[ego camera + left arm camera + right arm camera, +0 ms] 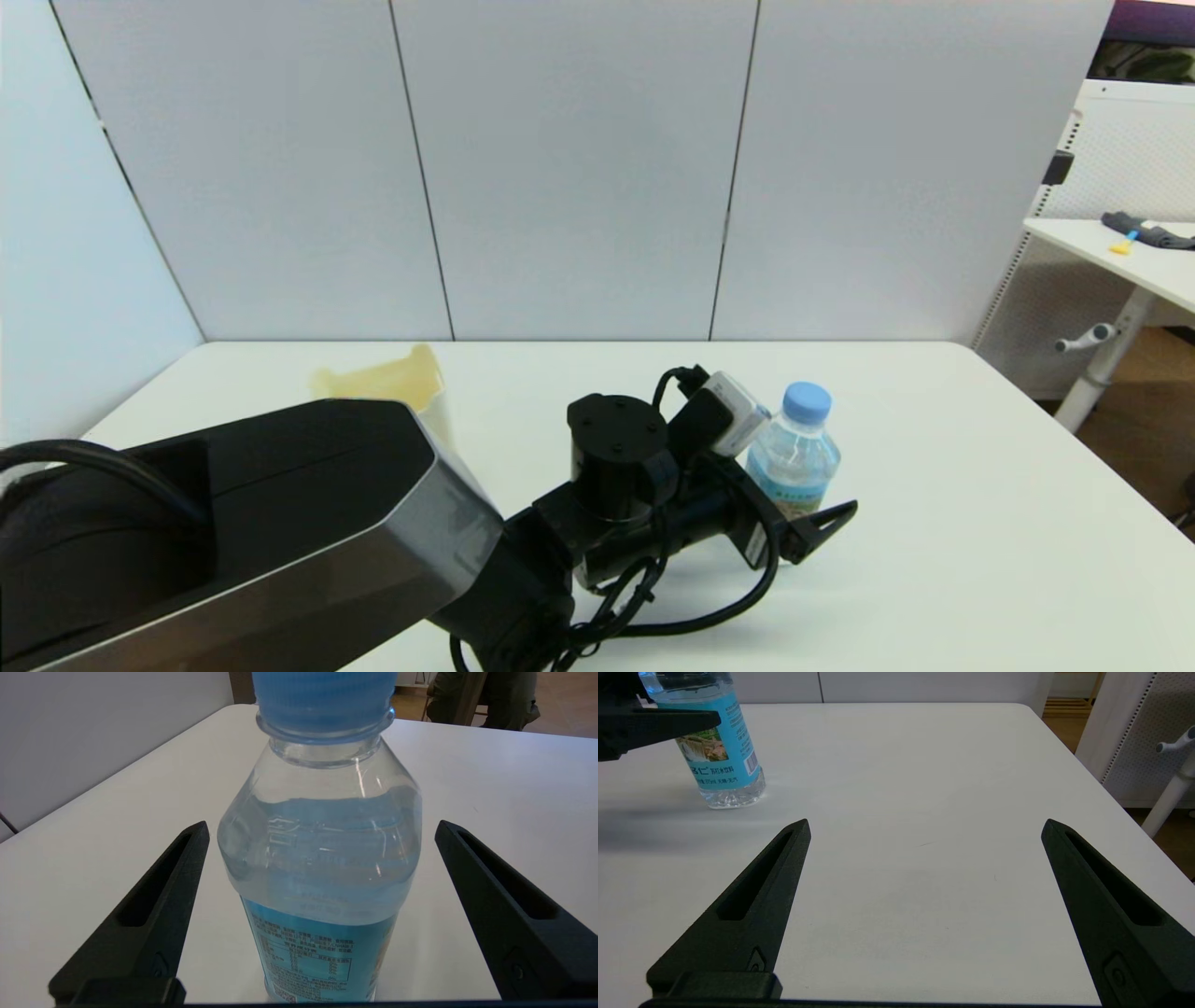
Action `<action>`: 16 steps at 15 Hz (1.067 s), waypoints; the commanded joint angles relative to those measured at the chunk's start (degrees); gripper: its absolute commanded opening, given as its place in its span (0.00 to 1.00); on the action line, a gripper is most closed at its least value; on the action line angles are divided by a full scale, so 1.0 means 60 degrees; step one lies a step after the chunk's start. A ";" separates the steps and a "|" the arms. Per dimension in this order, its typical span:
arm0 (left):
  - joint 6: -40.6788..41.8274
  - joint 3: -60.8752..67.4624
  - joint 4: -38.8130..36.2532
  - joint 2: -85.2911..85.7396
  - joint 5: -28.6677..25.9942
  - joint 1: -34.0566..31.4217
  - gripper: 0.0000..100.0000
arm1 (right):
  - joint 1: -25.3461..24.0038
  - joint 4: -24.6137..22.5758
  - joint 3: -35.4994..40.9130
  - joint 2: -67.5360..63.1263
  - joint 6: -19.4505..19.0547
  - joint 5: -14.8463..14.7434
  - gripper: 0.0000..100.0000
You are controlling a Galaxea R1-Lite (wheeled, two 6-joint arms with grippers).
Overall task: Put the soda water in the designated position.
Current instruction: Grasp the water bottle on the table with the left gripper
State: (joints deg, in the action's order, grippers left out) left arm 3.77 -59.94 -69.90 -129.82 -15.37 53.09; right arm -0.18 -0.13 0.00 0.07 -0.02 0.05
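The soda water (794, 457) stands upright on the white table (980, 523), a bit to the right of the middle. It is a small clear bottle with a light-blue cap on top and a blue label around its lower part. In the right wrist view the label shows a little picture and a barcode, and the bottle's bottom sits flat on the table. The left gripper (322, 828) is right at the bottle. Its two black fingers are spread wide, one on each side of the bottle, and there is a gap between each finger and the bottle, so they do not touch it. In the head view the left arm reaches across from the left, and one finger tip pokes out just beside the bottle's bottom. Behind that arm, near the back left of the table, sits a cream bin (397, 383), partly hidden. The right gripper (924, 828) hangs low over a bare part of the table, well apart from the bottle. Its fingers are spread wide too and hold nothing.
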 commanded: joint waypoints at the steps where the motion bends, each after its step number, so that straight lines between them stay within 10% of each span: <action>1: -0.0013 -0.0205 -0.0186 -0.0117 -0.0016 -0.0001 1.00 | 0.0001 -0.0007 0.0000 -0.0012 0.0004 0.0007 1.00; 16: 0.0002 -0.0630 -0.0742 -0.0629 -0.0016 -0.0001 1.00 | -0.0013 -0.0007 0.0000 -0.0012 -0.0011 0.0007 1.00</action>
State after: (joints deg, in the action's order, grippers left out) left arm 3.77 -63.50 -73.95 -133.27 -15.37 53.09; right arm -0.18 -0.16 0.00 0.07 -0.05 0.07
